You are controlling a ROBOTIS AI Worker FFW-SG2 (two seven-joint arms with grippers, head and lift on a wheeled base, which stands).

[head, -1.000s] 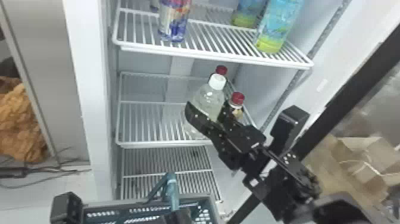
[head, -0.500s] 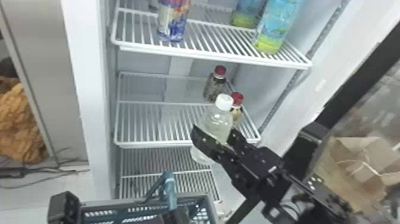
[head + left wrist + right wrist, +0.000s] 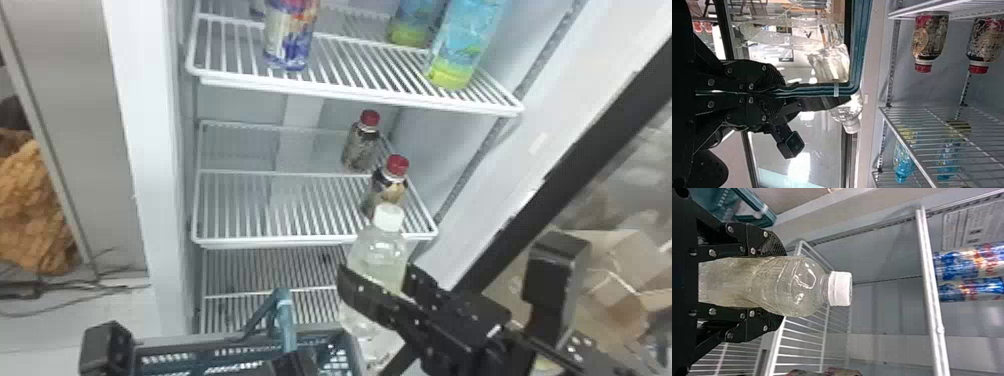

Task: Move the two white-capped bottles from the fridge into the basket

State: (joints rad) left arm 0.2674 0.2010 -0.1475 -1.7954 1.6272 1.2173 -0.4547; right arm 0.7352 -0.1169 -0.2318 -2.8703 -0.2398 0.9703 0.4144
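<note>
- Head view: the white-capped bottle [image 3: 377, 255] could have clipped the basket [image 3: 200, 341] rim if carried across too low; it hung at the basket's right, in front of the red-capped bottle [image 3: 390, 187]. The right gripper [image 3: 378, 280] came in from the lower right, its black fingers on either side of the bottle's body, the cap up and leaning slightly.
- Left wrist view: if the left gripper [image 3: 779, 92] eased off the handle [image 3: 809, 91], the basket might have tipped or dropped. Its fingers were pinched together on that handle. Beyond it lay a clear shape [image 3: 830, 64], perhaps the other bottle; I couldn't tell.
- Right wrist view: the smooth plastic might have slid or dented under uneven pressure. The fingers were closed about the body, leaving shoulder and white cap [image 3: 840, 288] exposed beyond the tips.
</note>
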